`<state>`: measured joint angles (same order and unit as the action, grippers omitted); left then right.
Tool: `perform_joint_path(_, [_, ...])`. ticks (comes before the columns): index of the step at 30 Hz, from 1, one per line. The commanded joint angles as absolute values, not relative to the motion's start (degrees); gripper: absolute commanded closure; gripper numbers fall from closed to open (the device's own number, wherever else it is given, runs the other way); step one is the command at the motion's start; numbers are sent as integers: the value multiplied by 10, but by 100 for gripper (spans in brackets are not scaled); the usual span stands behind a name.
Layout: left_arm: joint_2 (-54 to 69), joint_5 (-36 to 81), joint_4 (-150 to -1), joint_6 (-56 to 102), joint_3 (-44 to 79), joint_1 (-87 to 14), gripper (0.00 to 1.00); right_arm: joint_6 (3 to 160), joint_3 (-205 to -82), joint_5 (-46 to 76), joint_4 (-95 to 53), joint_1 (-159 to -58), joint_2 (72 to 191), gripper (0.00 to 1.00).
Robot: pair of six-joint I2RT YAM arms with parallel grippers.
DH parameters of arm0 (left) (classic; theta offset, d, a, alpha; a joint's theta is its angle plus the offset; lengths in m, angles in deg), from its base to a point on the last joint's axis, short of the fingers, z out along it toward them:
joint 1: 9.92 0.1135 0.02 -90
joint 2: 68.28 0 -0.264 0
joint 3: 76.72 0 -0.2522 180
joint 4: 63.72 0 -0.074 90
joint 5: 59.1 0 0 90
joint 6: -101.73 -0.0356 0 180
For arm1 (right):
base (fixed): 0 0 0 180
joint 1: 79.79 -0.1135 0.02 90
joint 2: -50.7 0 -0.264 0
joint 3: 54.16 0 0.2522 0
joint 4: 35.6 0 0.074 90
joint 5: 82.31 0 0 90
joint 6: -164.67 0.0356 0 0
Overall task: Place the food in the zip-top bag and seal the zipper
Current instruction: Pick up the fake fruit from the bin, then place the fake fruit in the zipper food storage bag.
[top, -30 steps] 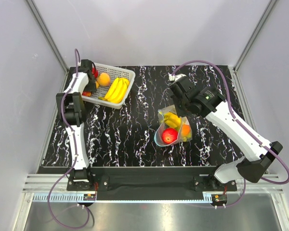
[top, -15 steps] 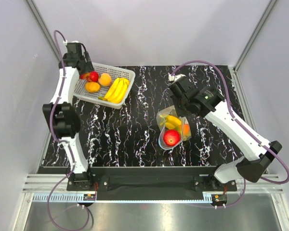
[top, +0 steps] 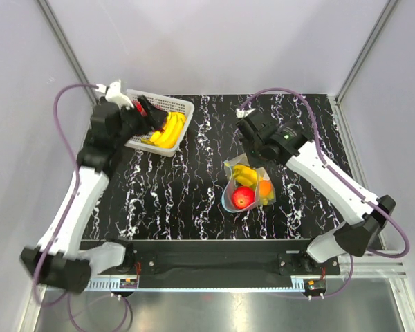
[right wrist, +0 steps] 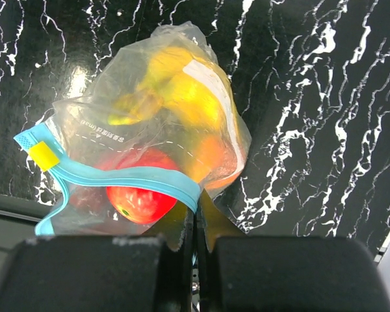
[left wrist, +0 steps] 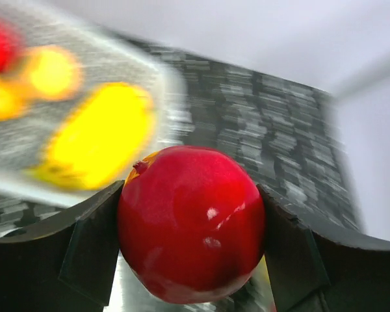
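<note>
Two arms are busy here, and nearest the front edge of the black marbled table (top: 194,180) is the clear zip-top bag (top: 247,185). Seen from overhead, its mouth gapes toward the near side and its length runs roughly near to far. Inside it are a red apple (right wrist: 140,195), an orange fruit (right wrist: 211,156) and a banana bunch (right wrist: 175,84). The right gripper (right wrist: 195,224) has its fingers pinched tight on the mouth edge, right where the blue zipper (right wrist: 117,174) ends. The strip curves off to a yellow slider tab (right wrist: 44,156). There's a faint line of print on the plastic, way too small to read. Farther back on the left, the left gripper (left wrist: 192,250) is clamped on another red apple (left wrist: 192,221) and hangs over the white basket (top: 183,107). The basket holds a banana bunch (top: 167,130). Everything behind the apple in the left wrist view is a blur.
</note>
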<state>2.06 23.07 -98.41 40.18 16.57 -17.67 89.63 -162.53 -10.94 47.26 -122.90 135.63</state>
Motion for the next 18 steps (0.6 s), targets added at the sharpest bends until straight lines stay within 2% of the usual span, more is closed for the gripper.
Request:
perform_joint_path(1, [-89,238,-855,447,238,-293,38,898,-1652,-97,456,-1227,1366,100])
perform_joint_path(7, [-191,354,-764,469,332,-489,38,896,-1657,-95,463,-1227,1380,100])
perform_joint_path(13, [-162,467,-717,429,363,-650,38,893,-1657,-72,459,-1227,1374,100])
perform_joint_path(18, [-119,511,-719,412,351,-723,39,893,-1665,-66,468,-1226,1374,100])
